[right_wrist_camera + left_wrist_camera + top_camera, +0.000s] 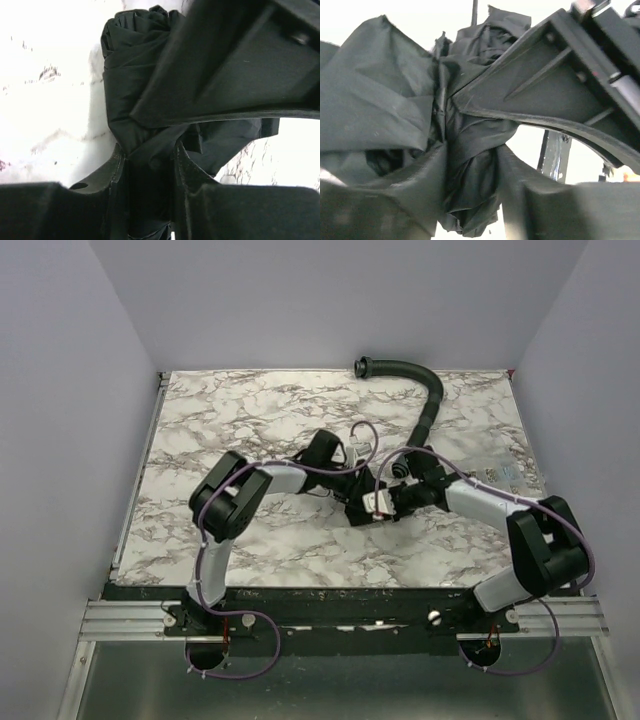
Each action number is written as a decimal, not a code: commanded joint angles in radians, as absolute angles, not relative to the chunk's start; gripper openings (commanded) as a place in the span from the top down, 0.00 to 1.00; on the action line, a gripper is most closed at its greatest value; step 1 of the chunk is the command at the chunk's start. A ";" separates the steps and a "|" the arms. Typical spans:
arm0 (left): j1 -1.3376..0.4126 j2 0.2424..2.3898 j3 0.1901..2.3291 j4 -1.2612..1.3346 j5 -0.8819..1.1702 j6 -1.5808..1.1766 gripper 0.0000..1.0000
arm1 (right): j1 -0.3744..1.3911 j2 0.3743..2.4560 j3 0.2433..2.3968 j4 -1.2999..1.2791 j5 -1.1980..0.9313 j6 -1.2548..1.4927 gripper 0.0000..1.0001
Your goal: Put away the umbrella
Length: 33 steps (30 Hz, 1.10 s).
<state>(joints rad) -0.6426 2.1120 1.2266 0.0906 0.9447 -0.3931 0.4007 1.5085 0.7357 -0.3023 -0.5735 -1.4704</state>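
Observation:
The umbrella (pixel 362 502) is a short black fabric bundle at the middle of the marble table, mostly hidden between my two grippers in the top view. My left gripper (pixel 352 483) is opening around the umbrella's crumpled fabric (pixel 470 165), which is between both fingers in the left wrist view. My right gripper (pixel 397 492) is shut on the same bundle (pixel 135 75) from the other side, with black fabric squeezed between its fingers (pixel 112 172). The other gripper's body fills the upper right of each wrist view.
A curved black ribbed hose (pixel 420 390) lies at the back of the marble table (pixel 220 420), running toward the right arm. A clear plastic item (pixel 505 475) lies near the right edge. White walls enclose three sides.

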 commanded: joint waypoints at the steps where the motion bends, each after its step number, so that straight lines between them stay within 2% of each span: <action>1: -0.655 1.999 0.985 0.101 0.697 -0.476 0.34 | 0.412 1.596 0.759 -0.530 -0.472 -1.365 0.84; 3: -0.653 1.866 0.908 0.227 0.625 -0.466 0.22 | 0.412 1.615 0.791 -0.637 -0.490 -1.337 0.86; 6: -0.657 1.649 0.745 0.406 0.449 -0.391 0.16 | 0.414 1.662 0.834 -0.766 -0.527 -1.278 0.91; 7: -0.659 1.587 0.674 0.469 0.396 -0.365 0.05 | 0.415 1.682 0.849 -0.801 -0.535 -1.245 0.91; 8: -0.658 1.518 0.609 0.552 0.367 -0.334 0.02 | 0.416 1.701 0.864 -0.827 -0.546 -1.213 0.91; 11: -0.654 1.401 0.397 0.791 0.300 -0.307 0.02 | 0.418 1.777 0.914 -0.900 -0.579 -1.124 0.92; 12: -0.647 1.389 0.351 0.867 0.317 -0.311 0.02 | 0.419 1.801 0.925 -0.918 -0.583 -1.105 0.92; 14: -0.627 1.406 0.281 1.012 0.483 -0.282 0.02 | 0.417 1.862 0.951 -0.951 -0.596 -1.072 0.94; 16: -0.650 1.436 0.208 1.190 0.581 -0.208 0.09 | 0.419 1.911 0.960 -0.955 -0.605 -1.044 0.94; 18: -0.740 1.446 0.135 1.305 0.532 -0.046 0.10 | 0.419 1.943 0.965 -0.948 -0.607 -1.023 0.94; 20: -0.858 1.436 0.117 1.283 0.427 0.168 0.09 | 0.419 1.971 0.974 -0.950 -0.607 -1.011 0.94; 24: -1.004 1.425 0.247 0.968 0.229 0.441 0.07 | 0.418 2.011 1.001 -0.966 -0.607 -1.009 0.94; 26: -1.023 1.461 0.290 0.936 0.158 0.520 0.06 | 0.419 2.021 1.008 -0.968 -0.601 -1.009 0.94; 33: -1.023 1.617 0.450 0.819 0.147 0.682 0.06 | 0.419 2.022 1.008 -0.965 -0.579 -1.018 0.94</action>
